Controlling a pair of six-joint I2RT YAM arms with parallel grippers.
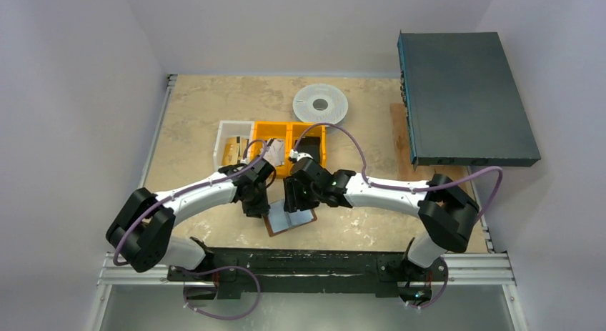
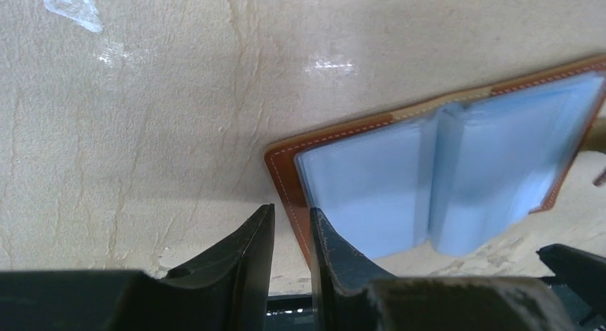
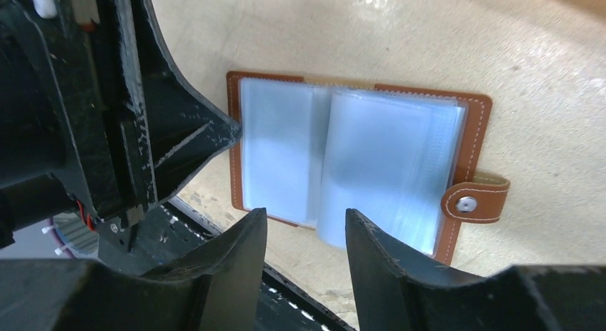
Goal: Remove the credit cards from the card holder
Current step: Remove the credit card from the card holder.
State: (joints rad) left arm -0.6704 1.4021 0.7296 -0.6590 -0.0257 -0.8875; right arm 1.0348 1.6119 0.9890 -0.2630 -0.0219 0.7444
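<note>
Overhead, table [image 1: 193, 116]: mottled beige top, with both arm bases at its near edge.
Dark box [image 1: 464, 95]: large flat slab at the far right, by the table's right side.
Arms: the left arm [image 1: 200, 191] and the right arm [image 1: 386, 191] bend inward and meet over the near middle of the table.
Reel [image 1: 321, 104]: white, round, lying flat at the far middle, just behind the bins.
Bins: 2 orange bins [image 1: 271, 125] stand side by side with a clear tray [image 1: 218, 145] just to their left. The right orange bin holds a flat black item [image 1: 309, 141]. The tray's contents are too small to tell.
Card holder [image 1: 291, 220] [image 2: 443, 181] [image 3: 343, 159]: brown leather, lying open and flat on the table on the near side of the bins, under the 2 grippers. Pale blue sleeves face up, and a snap strap [image 3: 475, 199] sticks out from 1 side.
Left gripper [image 2: 291, 213]: jaws narrow, a slim gap with nothing pinched in it, low at the holder's corner. 1 finger [image 2: 336, 252] sits over the stitched brown border; I cannot tell whether it presses down.
Right gripper [image 3: 306, 216]: jaws fairly wide, nothing between them, hanging above the far edge of the sleeves.
Cards: the sleeves are blurred, so I cannot tell whether any sit inside.
</note>
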